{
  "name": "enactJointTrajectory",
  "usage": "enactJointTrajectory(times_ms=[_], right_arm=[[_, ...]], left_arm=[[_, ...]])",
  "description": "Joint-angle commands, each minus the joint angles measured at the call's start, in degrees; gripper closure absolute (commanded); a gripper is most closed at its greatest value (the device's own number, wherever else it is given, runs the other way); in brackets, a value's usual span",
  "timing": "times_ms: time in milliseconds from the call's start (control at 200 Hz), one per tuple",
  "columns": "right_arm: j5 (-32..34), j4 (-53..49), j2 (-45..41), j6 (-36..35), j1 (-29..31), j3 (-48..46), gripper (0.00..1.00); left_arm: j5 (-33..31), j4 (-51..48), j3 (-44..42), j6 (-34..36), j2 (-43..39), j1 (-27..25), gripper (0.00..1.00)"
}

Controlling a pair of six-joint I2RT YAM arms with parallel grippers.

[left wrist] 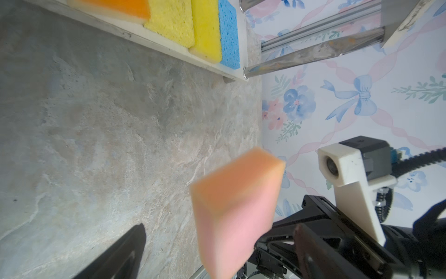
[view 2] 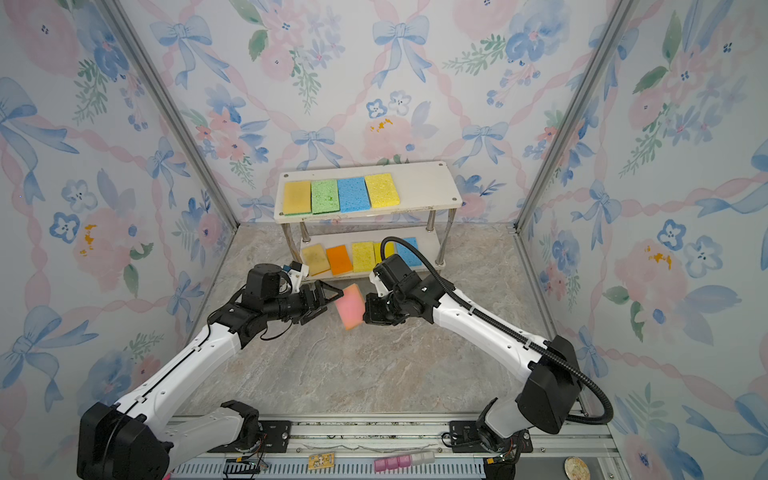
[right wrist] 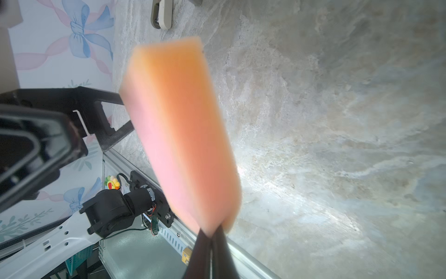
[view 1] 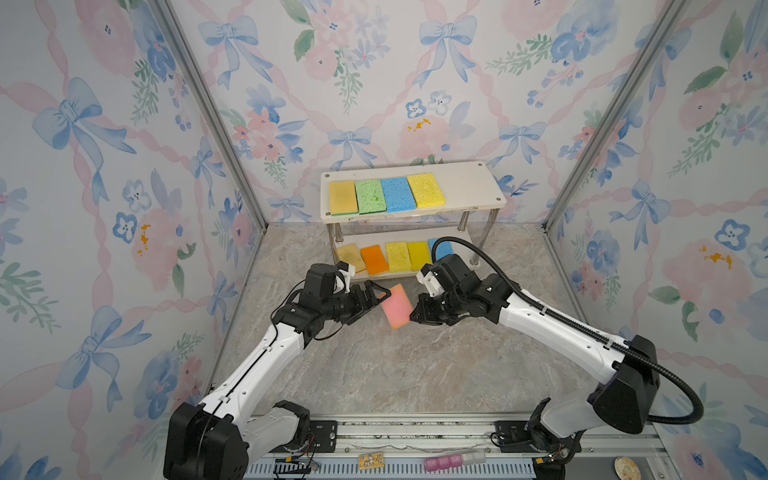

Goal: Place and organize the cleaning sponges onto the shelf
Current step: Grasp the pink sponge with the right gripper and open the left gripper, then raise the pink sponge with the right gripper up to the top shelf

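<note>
**Arms Meet Mid-Table, One Grip Closed**

The white-and-black left arm [view 1: 266, 357] and the matching right arm [view 1: 552, 328] both reach inward, with their wrists rolled sideways. The black left gripper [view 1: 376, 305] is spread wide and grips nothing. The black right gripper [right wrist: 212, 235] pinches the edge of a pink rectangular foam sponge [view 1: 397, 307].

The grey marbled tabletop [view 1: 374, 374] carries the shelf [view 1: 478, 183] at the middle of its far edge. On the top board, four sponges lie side by side from the left end: an upper tan-yellow sponge [view 1: 343, 198], a green sponge [view 1: 369, 196], an upper blue sponge [view 1: 398, 194] and an upper yellow sponge [view 1: 425, 190]. On the lower board [view 2: 430, 249], a row runs left to right: a pale tan sponge [view 1: 349, 254], an orange sponge [view 1: 374, 259], a porous yellow sponge [view 1: 398, 256], a bright yellow sponge [view 1: 419, 253] and a lower blue sponge [view 1: 444, 249].
</note>
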Motion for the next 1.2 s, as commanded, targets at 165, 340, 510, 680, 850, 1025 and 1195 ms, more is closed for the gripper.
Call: enactJointTrajectory(times_ms=[165,340,510,680,850,1025,1195], right_arm=[[3.43,-13.45,-14.22,-7.23,-5.02,-0.52,0.94],[3.63,-16.56,-22.67,-8.55,-8.44,4.17,0.93],[0.3,-19.02,-20.92,-11.47,-17.37,14.09,0.92],[-6.8,-20.44,-11.11,-16.05,-25.93,28.29,0.92],[-10.72,-22.08,0.25,-18.29,-30.05,42.62,0.92],[-14.7,-24.09,11.67,-19.1,-34.32,55.31,0.91],[-17.64,-26.5,21.52,-19.52,-36.1,66.17,0.91]], left_arm=[[-1.52,0.46,0.11,-0.14,-0.18,2.43,0.02],[-1.57,0.89,2.3,0.35,2.42,2.37,0.02],[-0.23,1.33,3.77,1.38,4.66,2.16,0.02],[0.1,1.34,3.7,2.36,4.46,1.48,0.02],[0.65,1.35,2.15,3.23,2.77,1.28,0.02],[1.34,1.37,0.55,4.29,1.43,1.3,0.02],[1.5,1.34,-0.69,4.57,0.7,1.93,0.02]])
